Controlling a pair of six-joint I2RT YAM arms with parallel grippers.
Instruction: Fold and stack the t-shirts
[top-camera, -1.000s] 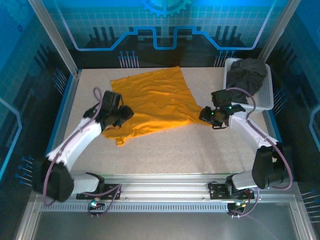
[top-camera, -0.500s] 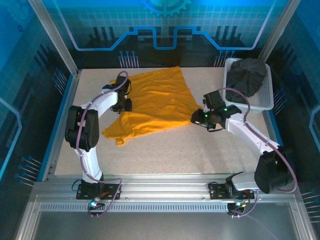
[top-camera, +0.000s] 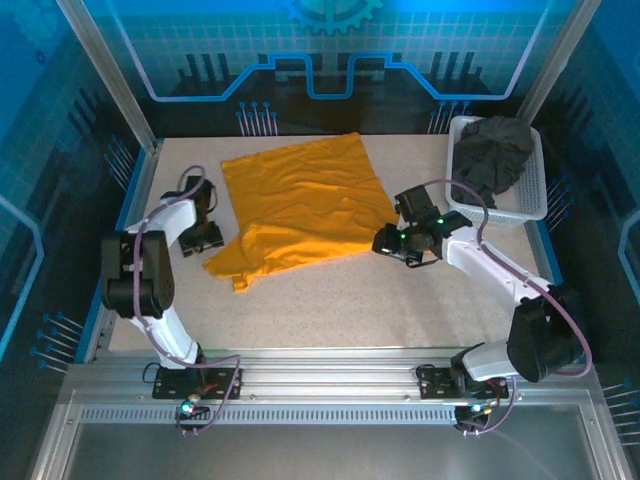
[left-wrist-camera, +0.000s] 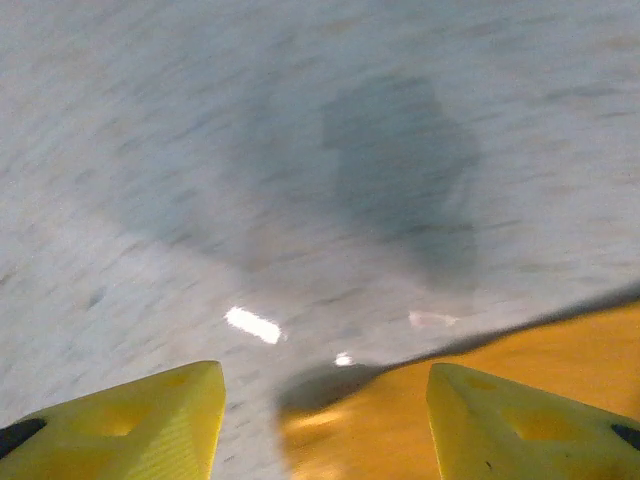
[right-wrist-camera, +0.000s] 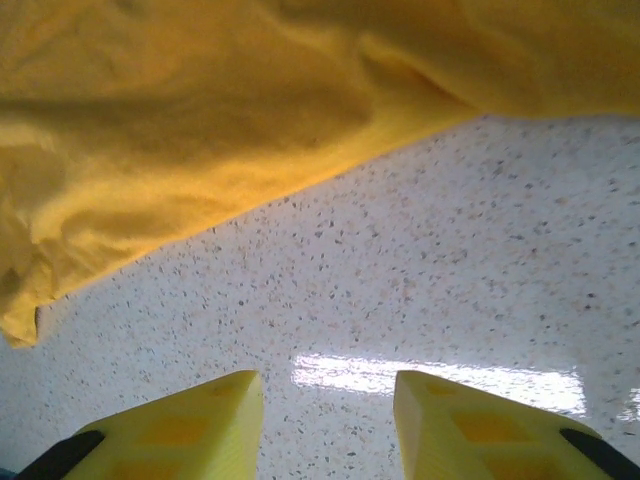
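Bare table (top-camera: 350, 300) is stretching wide along the near side. The left gripper (top-camera: 205, 238), fingers spread apart, is hovering just off the left edge of the orange t-shirt (top-camera: 300, 205). The right gripper (top-camera: 388, 243), fingers likewise apart, is facing its right hem. At the far right, the grey t-shirt (top-camera: 492, 150) is lying heaped in the white basket (top-camera: 533, 203).

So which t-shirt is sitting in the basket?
The dark grey t-shirt. It is bunched up in the white basket, while the orange-yellow t-shirt lies spread out on the table.
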